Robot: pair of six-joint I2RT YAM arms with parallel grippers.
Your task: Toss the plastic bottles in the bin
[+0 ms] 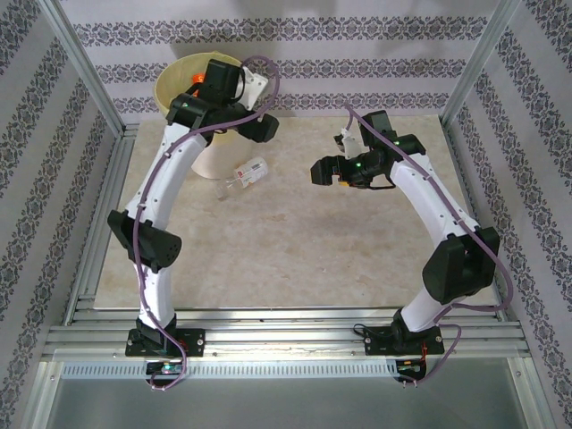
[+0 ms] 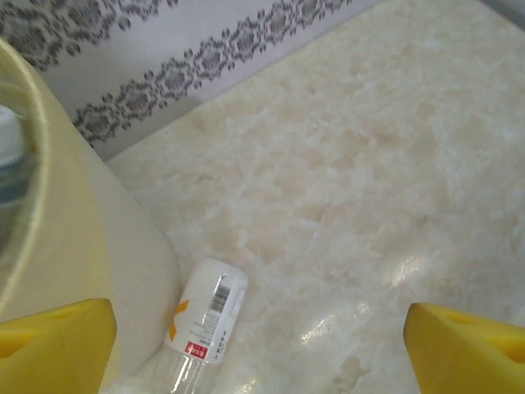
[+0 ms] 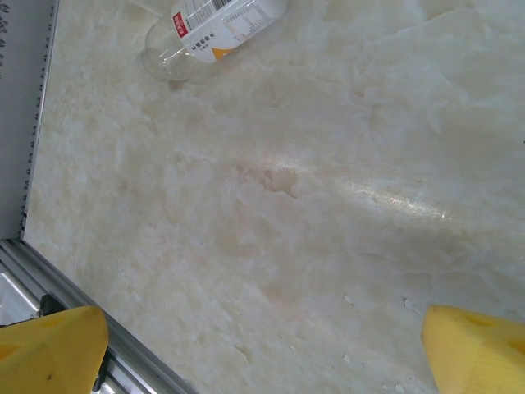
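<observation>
The left gripper [image 2: 262, 349] is hanging above the table [image 2: 394, 164] with its yellow fingers [image 2: 57, 345] spread wide and nothing between them. The bin [image 2: 74, 246] is standing off its left finger, its yellow-lined rim rising up that side of the wrist view. A bluish, clear bottle in the bin [image 2: 12, 160] is showing through the liner. Below this gripper, towards the left finger, a white-labelled bottle [image 2: 205, 316] is lying on its side just beside the bin's wall; whether the two are touching cannot be told.

The right gripper [image 3: 262, 349] is hovering over bare table, its jaws also wide open and holding nothing. The white-labelled bottle is lying well ahead of its fingertips and a little to their left. In the top view it is resting beside the bin, nearer the left gripper than the right one.
</observation>
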